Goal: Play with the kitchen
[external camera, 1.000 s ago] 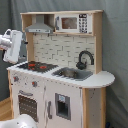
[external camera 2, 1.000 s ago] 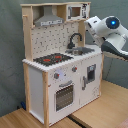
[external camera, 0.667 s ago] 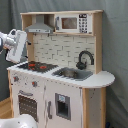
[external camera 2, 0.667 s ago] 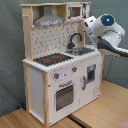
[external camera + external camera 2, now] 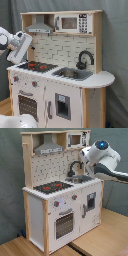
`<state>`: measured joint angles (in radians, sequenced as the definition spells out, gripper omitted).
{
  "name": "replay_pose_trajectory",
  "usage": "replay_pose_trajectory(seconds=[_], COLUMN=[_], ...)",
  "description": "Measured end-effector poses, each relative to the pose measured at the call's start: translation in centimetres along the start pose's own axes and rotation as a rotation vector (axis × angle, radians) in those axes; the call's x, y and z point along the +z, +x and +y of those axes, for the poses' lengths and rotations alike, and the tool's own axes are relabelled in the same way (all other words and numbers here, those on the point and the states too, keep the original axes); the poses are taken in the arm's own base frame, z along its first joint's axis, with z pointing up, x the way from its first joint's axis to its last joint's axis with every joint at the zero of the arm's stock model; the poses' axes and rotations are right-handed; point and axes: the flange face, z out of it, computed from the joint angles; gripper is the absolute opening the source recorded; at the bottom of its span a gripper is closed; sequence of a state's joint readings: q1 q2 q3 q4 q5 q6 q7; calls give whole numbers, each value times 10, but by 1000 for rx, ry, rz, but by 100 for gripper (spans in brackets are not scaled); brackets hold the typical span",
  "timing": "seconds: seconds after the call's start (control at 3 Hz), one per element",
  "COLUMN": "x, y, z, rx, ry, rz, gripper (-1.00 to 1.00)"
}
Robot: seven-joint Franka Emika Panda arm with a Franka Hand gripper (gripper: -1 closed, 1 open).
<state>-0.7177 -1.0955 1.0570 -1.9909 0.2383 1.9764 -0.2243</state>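
Observation:
The kitchen (image 5: 60, 85) is a white and light-wood toy unit, seen in both exterior views. It has a black-red hob (image 5: 36, 65), a steel sink (image 5: 72, 73), a black faucet (image 5: 85, 57), an oven door (image 5: 25, 105), a grey hood (image 5: 40, 24) and a brick-tiled back (image 5: 55, 47). My white arm reaches in from the first exterior view's left, and the gripper (image 5: 29, 49) hangs above the hob's left end. In the second exterior view the arm comes from the right, and the gripper (image 5: 83, 158) is near the faucet (image 5: 75, 168), above the sink (image 5: 80, 178). Nothing shows in its hold.
A toy microwave (image 5: 70, 22) sits on the top shelf. Knobs (image 5: 56, 204) and the oven door (image 5: 64, 223) face the wooden floor (image 5: 95, 240). A grey curtain (image 5: 115, 45) hangs behind. The arm's big blue-lit joint (image 5: 102, 146) stands right of the kitchen in the second exterior view.
The arm has moved in towards the kitchen: rightwards in the first exterior view, leftwards in the second exterior view. The kitchen itself has not changed.

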Motion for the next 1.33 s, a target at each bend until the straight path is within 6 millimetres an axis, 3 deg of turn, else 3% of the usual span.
replay_pose_trajectory(seconds=[0.67,1.33], x=[50,92], y=[26,49], z=[37,59], rx=[68,95], ry=[161,266], rz=[-59,-98], gripper=[100,100])
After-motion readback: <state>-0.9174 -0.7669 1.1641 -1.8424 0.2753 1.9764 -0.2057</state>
